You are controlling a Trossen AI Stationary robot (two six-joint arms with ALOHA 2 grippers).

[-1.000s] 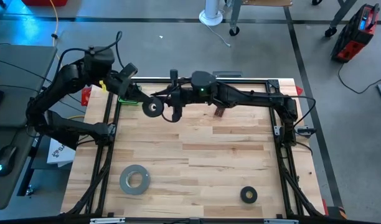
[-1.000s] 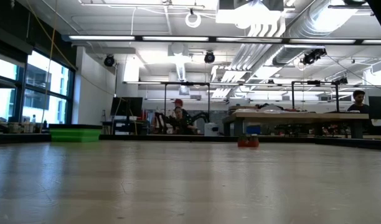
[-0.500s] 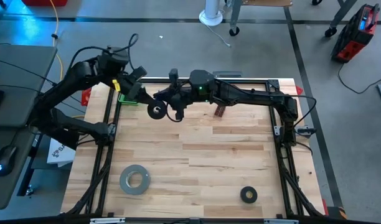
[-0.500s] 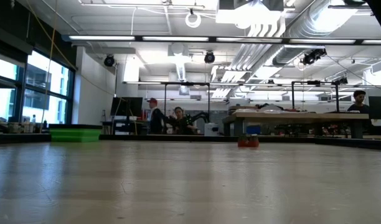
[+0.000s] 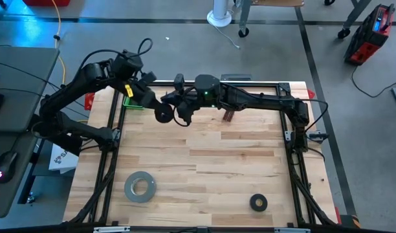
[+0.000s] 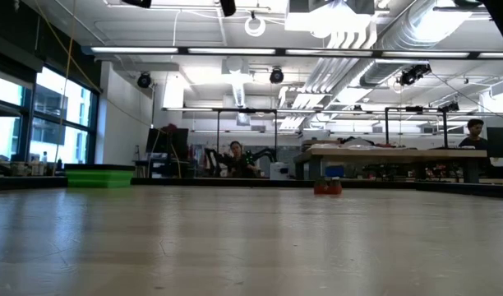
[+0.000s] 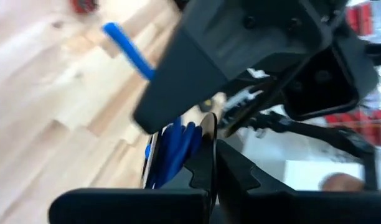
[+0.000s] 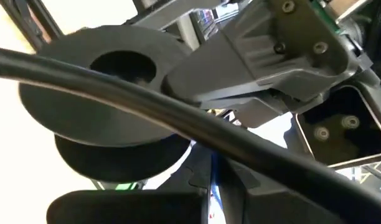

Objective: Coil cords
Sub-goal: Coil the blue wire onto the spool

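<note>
Both arms meet over the far edge of the wooden surface (image 5: pixel 204 162), with the small black spool (image 5: pixel 162 114) as the landmark between them. In the high view the spool hangs above the boards, well apart from the grey tape roll (image 5: pixel 140 186) and the black ring (image 5: pixel 258 202) that lie near the opposite edge.

Progress: the left wrist view shows several turns of the blue cord (image 7: pixel 172 149) already lying between the spool's two discs, while a straight blue length runs away from the spool toward the boards. Judged from this, winding is under way but not complete; the free length is yet to be taken up. How much cord remains off the spool cannot be told.

Left gripper (image 5: pixel 148 98): just beside the spool, on the side toward the green bin (image 5: pixel 130 101). In the left wrist view its dark fingers sit at the spool's rim, close to the wound cord; they are pressed together, apparently on the rim.

Right gripper (image 5: pixel 172 105): on the spool's other side, reaching in from the right arm that stretches along the far edge. The right wrist view shows the spool's discs directly ahead of this gripper, with a black cable crossing in front; it appears to hold the blue cord, with the fingers shut.

The low view shows the boards, the green bin, a small red-brown object and the room beyond.
</note>
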